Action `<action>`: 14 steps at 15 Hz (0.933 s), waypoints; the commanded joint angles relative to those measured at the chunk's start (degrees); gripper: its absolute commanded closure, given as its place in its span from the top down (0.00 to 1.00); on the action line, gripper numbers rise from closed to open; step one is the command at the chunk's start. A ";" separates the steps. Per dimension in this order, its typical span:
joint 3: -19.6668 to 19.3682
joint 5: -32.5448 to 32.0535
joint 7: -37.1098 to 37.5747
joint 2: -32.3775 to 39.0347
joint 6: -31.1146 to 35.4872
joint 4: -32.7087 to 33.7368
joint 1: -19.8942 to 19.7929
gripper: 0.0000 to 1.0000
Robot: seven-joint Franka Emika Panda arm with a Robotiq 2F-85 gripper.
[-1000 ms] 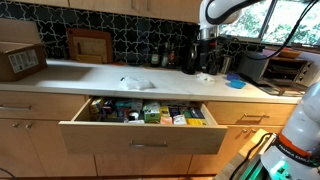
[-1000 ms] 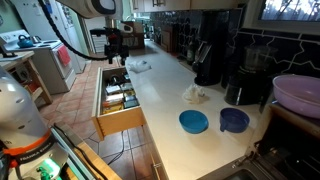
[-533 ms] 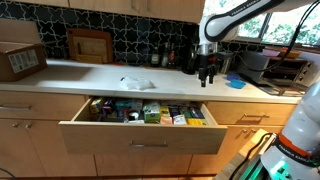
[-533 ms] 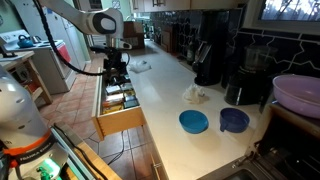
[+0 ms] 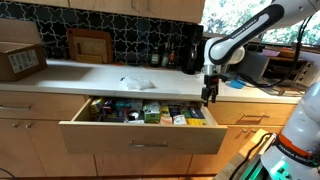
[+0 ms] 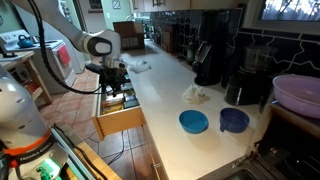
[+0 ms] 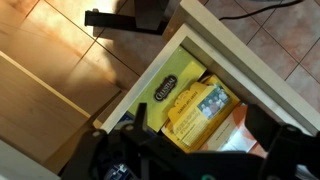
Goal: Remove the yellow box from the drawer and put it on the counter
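Fingertips (image 7: pixel 122 152) of the claw (image 7: pixel 200 160) are standing spread wide at the bottom of the wrist view, pinching nothing. The yellow box (image 7: pixel 205 105) is lying just beyond them inside the drawer (image 7: pixel 215 40), touching a green packet (image 7: pixel 165 90). An exterior view is also showing that spread. In both exterior views the claw is hanging over one end of the open drawer, which is jutting out under the white surface (image 5: pixel 110 78). Farther off, an exterior view is showing a brown cardboard box (image 5: pixel 20 60) on the surface, and an exterior view is showing two blue bowls (image 6: pixel 194 121) there.
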 commanded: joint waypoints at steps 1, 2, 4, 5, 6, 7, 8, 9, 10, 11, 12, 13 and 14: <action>-0.49 -0.05 0.08 0.24 0.69 -0.65 0.44 1.00; -0.50 -0.01 0.06 0.33 0.99 -0.92 0.44 1.00; -0.53 0.04 0.05 0.31 1.11 -0.95 0.44 1.00; -0.53 0.05 0.05 0.31 1.15 -0.95 0.44 1.00; -0.53 0.72 -0.37 0.78 1.69 -0.81 0.66 1.00; -0.62 3.74 -3.58 1.65 4.12 -0.92 1.80 1.00; -0.58 4.98 -4.80 1.92 5.33 -0.99 2.26 1.00; -0.71 8.05 -7.42 2.46 6.92 -1.09 3.18 1.00; -0.61 9.73 -8.86 2.96 7.80 -1.12 3.74 1.00; -0.27 10.67 -9.31 3.94 8.95 -1.35 4.15 1.00; -0.19 12.02 -10.62 4.65 10.13 -1.54 4.61 1.00; -0.01 12.79 -11.17 5.78 12.25 -1.88 4.82 1.00; -0.02 13.99 -12.35 6.87 14.70 -2.16 5.00 1.00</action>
